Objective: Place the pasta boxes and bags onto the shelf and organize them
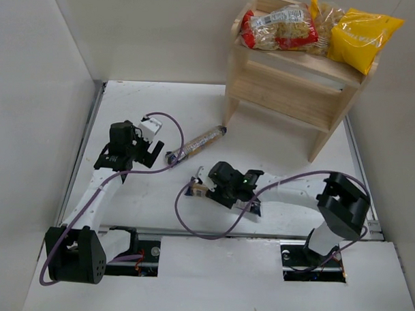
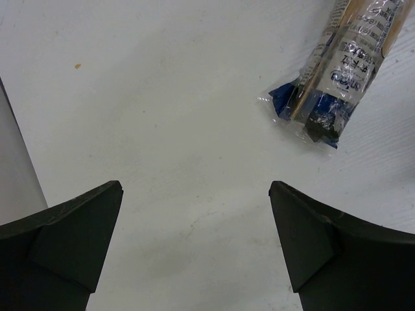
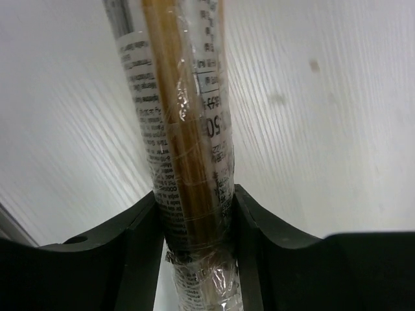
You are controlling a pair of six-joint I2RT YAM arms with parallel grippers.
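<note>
Three bags lie on the top tier of the wooden shelf (image 1: 292, 87): the clear one with red ends (image 1: 280, 28) on the left, another clear one in the middle, the yellow one (image 1: 365, 38) on the right. One long pasta box (image 1: 195, 144) lies on the table left of the shelf; its dark blue end (image 2: 318, 103) shows ahead and to the right of my left gripper (image 2: 196, 191). That gripper (image 1: 145, 150) is wide open over bare table. My right gripper (image 1: 205, 185) is low at the table's middle, shut on the second pasta box (image 3: 181, 97), both fingers pressed against its clear wrap. This box's blue end (image 1: 192, 190) sticks out to the left.
White walls close in the table on the left, back and right. A metal rail (image 1: 239, 233) runs along the near edge by the arm bases. Purple cables (image 1: 173, 130) loop over the table near both arms. The shelf's lower tier (image 1: 284, 97) looks unoccupied.
</note>
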